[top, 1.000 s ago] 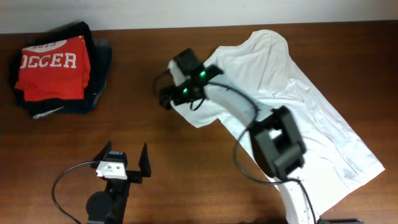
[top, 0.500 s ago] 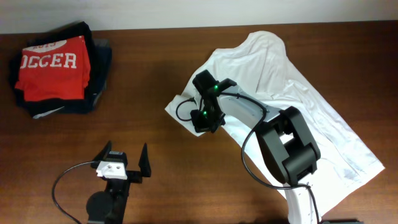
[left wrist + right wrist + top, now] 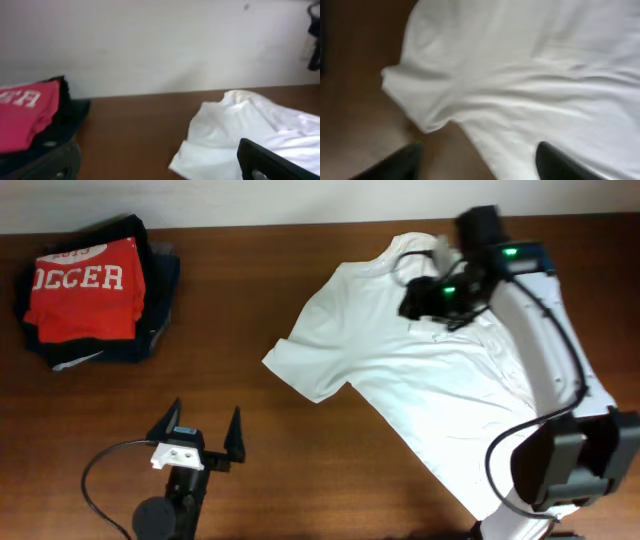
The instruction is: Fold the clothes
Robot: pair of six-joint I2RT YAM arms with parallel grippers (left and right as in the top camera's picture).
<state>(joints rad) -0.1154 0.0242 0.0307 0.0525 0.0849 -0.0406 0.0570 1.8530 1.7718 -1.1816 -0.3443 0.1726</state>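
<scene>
The right claw (image 3: 415, 300) hung open and empty over the white T-shirt (image 3: 400, 395), spread rumpled across the desk's (image 3: 250, 480) 3 o'clock side. The left claw (image 3: 200, 438) stood open at 7 o'clock. A shallow pinch might drag the thin fabric askew.

Wooden table (image 3: 250, 420): white T-shirt (image 3: 400, 370), clothes pile (image 3: 90, 290)

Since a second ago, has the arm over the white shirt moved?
Yes. The right gripper swung across the T-shirt toward the wall, away from the red shirt.

overhead top-down, wrist views low, sharing T-shirt (image 3: 400, 370)
</scene>
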